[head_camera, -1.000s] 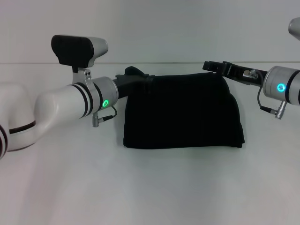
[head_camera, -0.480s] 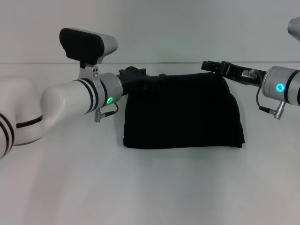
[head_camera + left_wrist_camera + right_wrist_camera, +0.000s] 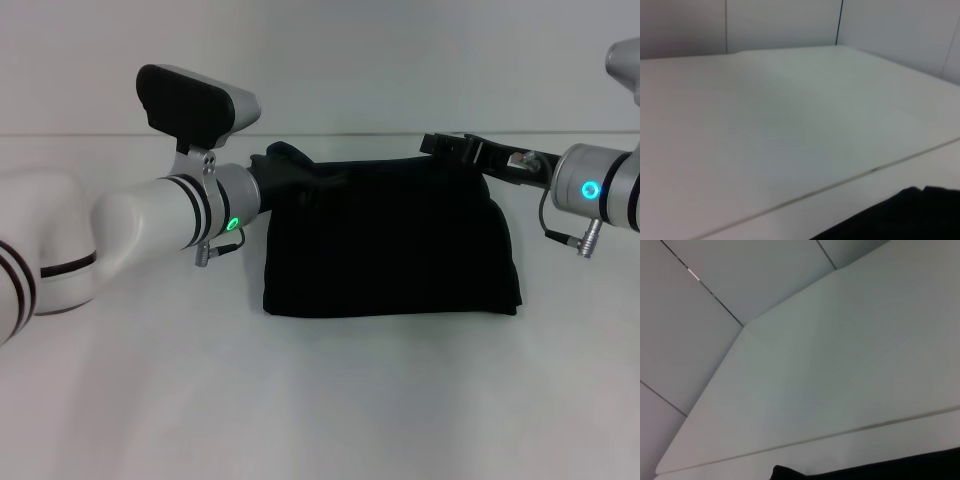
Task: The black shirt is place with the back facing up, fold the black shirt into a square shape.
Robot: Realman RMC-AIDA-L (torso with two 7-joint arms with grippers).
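Left hand (image 3: 285, 160) shifted inward, opening at black shirt (image 3: 390, 240) corner

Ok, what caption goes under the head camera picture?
Both grippers, left and right, at the far corners of the folded black shirt on the white table.

Plain white table (image 3: 330, 400), pale panelled wall (image 3: 715, 280)

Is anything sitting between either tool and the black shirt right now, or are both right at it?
Nothing visible stands in the way. The left tool is at the far left corner of the black shirt, and the right tool is at its far right corner. The table around the folded shirt shows no other objects.
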